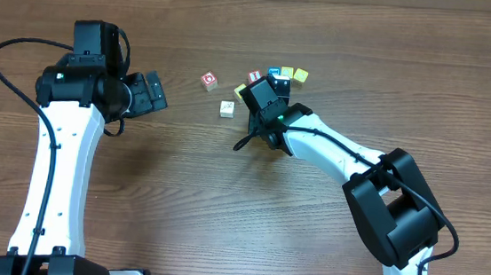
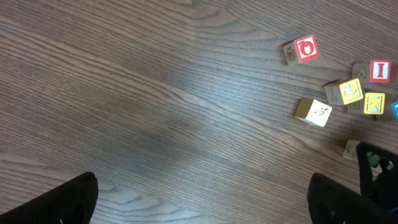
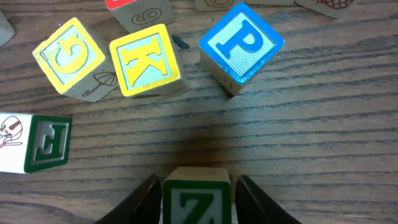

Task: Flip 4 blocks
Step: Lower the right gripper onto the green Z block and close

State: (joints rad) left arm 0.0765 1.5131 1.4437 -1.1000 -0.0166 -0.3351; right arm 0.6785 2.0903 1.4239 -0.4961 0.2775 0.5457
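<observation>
The green "Z" block sits between the fingers of my right gripper, which stand close on either side with a thin gap showing. The blue "P" block lies just ahead on the table. In the overhead view the right gripper is at the near edge of the cluster. The red "O" block and the whitish block lie to its left, apart from each other. My left gripper hangs wide open and holds nothing, left of both blocks.
Yellow "G" and "K" cubes sit left of the "P" block. A green-lettered cube lies on its side at the far left. A red "I" cube is in the cluster. The wooden table stretches toward me.
</observation>
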